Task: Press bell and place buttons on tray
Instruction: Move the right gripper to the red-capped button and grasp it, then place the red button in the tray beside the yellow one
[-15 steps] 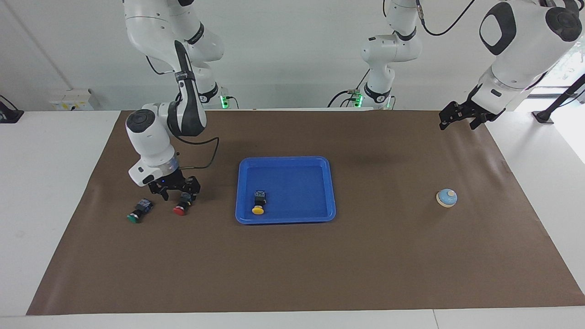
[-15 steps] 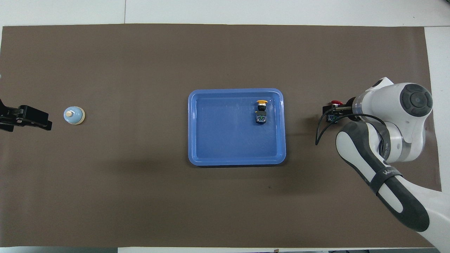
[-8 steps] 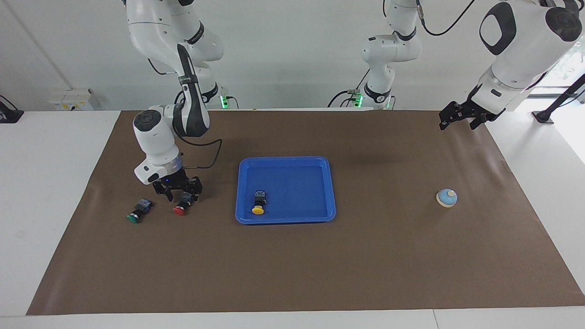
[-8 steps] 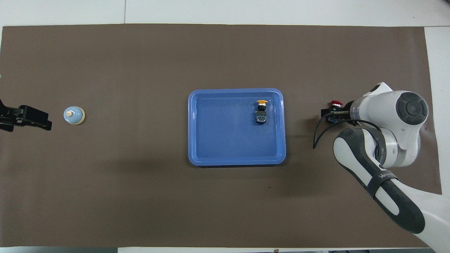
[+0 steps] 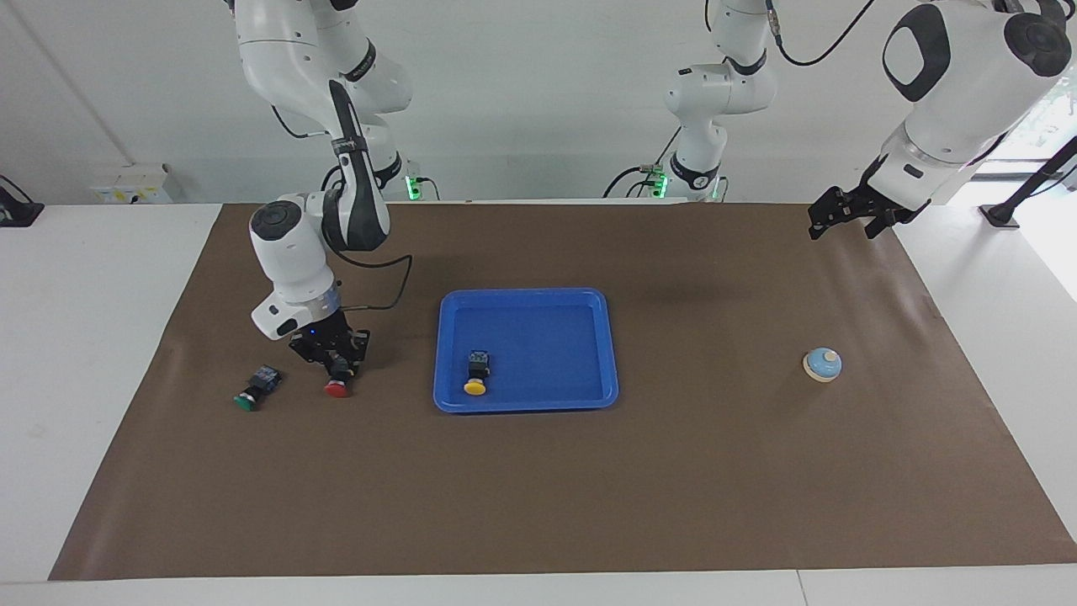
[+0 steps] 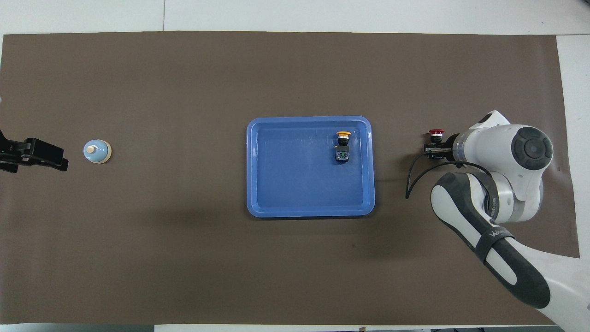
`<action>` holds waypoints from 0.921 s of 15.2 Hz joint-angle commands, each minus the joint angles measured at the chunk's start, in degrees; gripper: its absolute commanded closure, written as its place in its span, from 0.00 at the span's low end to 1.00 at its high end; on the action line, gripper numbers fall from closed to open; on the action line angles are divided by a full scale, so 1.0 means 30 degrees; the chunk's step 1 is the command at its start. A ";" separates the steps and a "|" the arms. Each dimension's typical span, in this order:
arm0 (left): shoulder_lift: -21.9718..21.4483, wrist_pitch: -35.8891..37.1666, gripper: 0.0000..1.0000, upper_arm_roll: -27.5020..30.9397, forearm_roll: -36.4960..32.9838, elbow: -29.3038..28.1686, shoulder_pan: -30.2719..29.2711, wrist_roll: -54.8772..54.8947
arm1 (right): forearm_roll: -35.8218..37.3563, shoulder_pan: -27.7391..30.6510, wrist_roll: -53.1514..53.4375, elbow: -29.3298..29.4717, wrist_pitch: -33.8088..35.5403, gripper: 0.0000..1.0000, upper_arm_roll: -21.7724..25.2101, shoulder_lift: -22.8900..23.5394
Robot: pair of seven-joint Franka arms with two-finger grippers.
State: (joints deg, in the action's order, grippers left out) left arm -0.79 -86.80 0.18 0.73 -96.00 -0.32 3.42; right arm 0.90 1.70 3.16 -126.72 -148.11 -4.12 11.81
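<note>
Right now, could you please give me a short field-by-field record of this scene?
tray: mid-table, holds the yellow button
red button: on the mat, right gripper shut on it
green button: on the mat beside the red one
bell: toward the left arm's end
left gripper: open, waiting above the mat's end edge

Brown mat [image 5: 538, 488]: one sheet, flat, covering most of the white table [image 5: 92, 353]; bare table margin shows at 3, 6 and 9 o'clock of the sheet in the facing view. White wall-side box [image 5: 135, 183] with yellow marks: at 10 o'clock of the mat, off its corner.
</note>
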 commanded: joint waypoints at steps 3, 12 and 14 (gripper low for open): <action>-0.0059 0.0370 0.00 0.0088 -0.0039 0.0243 0.0048 -0.0027 | -0.0416 -0.2055 0.1403 0.5285 0.5941 1.00 -0.0093 0.0514; -0.0059 0.0370 0.00 0.0088 -0.0039 0.0243 0.0048 -0.0027 | 0.0052 -0.8706 0.9664 1.0448 0.9470 1.00 0.0024 0.3177; -0.0059 0.0370 0.00 0.0088 -0.0039 0.0243 0.0048 -0.0027 | 0.0082 -0.9614 1.1186 1.0804 0.8450 1.00 -0.0005 0.4321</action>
State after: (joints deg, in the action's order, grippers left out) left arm -0.79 -86.80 0.18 0.73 -96.00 -0.32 3.42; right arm 0.81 -25.60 33.16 -98.17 -120.98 -4.45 19.91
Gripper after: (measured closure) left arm 0.000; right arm 0.590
